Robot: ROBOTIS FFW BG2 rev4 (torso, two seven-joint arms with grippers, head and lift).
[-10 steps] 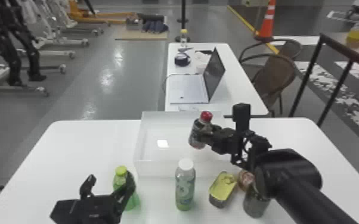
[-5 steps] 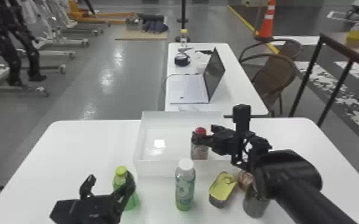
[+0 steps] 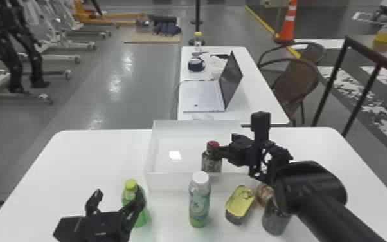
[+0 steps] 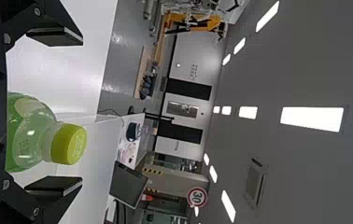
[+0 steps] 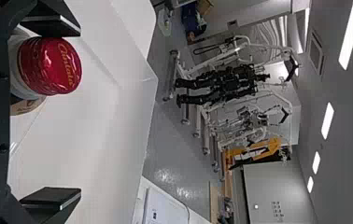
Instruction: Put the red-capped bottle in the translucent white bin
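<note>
- Inside transl. white bin (image 3: 167, 184), toward near wall & slightly R of ctr: red-capped btl (image 3: 211, 162), upright; very bottom hidden by near wall, so contact w/ bin floor can't be told.
- Glossy red cap (image 5: 53, 65) w/ gold marks; pale neck below; dark, busy-patterned body.
- On btl's R side, at cap height: R gripper (image 3: 227, 144). Jaws wide apart, one right by cap, other well off; not clamped on btl, touch w/ near jaw unclear.
- Room to move: broad stretch of bin floor btwn btl & L wall, more toward far wall; tighter at near wall, low & see-through.
- Just outside near wall: white-capped btl (image 3: 199, 202), upright; gold-lidded tin (image 3: 240, 202) to its R.
- Farther R, partly under R arm (image 3: 311, 193): round tin (image 3: 264, 194) & dark can (image 3: 275, 218).
- Near L end of table (image 3: 74, 161): L gripper (image 3: 119, 194), parked, jaws spread around lime-capped btl (image 4: 30, 135), no squeeze seen.
- Wide table strips btwn bin & both side edges; far edge close behind bin.
</note>
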